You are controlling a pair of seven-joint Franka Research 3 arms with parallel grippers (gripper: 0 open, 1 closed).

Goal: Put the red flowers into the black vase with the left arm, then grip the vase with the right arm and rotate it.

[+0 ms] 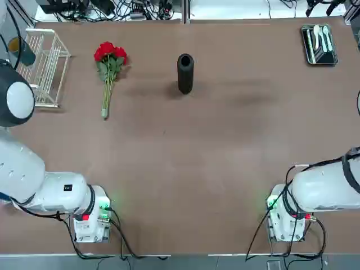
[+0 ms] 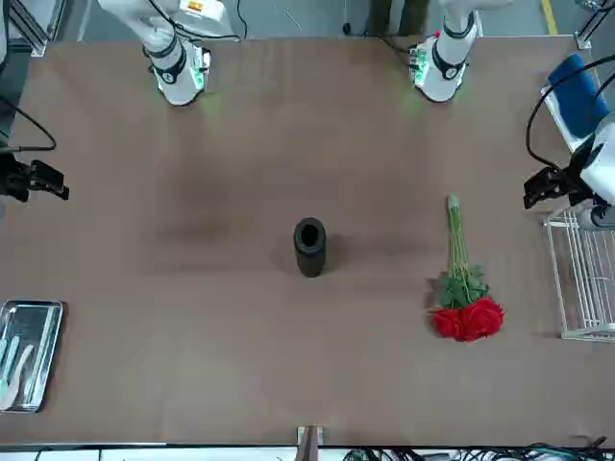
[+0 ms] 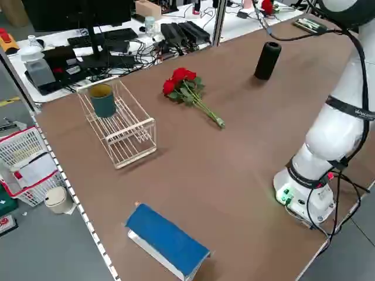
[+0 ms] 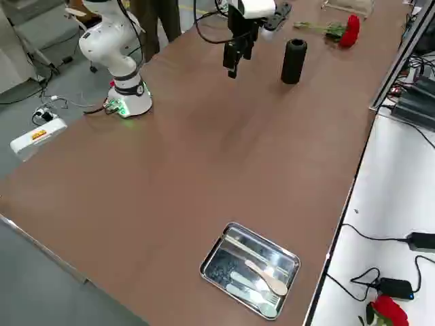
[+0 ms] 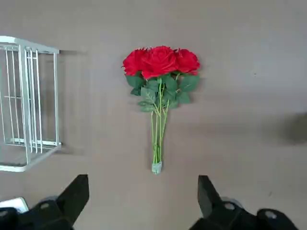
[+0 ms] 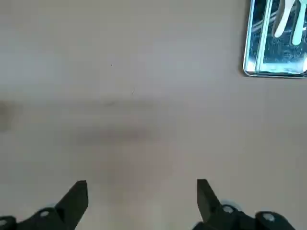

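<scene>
Red flowers (image 1: pixel 109 63) lie at nine o'clock from the upright slim black cylindrical vase (image 1: pixel 185 73), well apart on the counter (image 1: pixel 185 169).

On the bench (image 1: pixel 185 169) lie one bunch of red flowers (image 1: pixel 110 62), one black vase (image 1: pixel 185 73) and one wire rack (image 1: pixel 46 66). There is also one metal tray (image 1: pixel 319 45) and one blue box (image 3: pixel 166 239).

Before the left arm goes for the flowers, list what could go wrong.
1. The red flowers lie flat on the table, with thin stems; the open left gripper may pinch only some of them or scrape the tabletop.
2. The black vase is slim, upright and unsupported; stems missing its narrow mouth could likely tip it.
3. The wire rack stands close beside the flowers, so a wide approach might clip it.
</scene>
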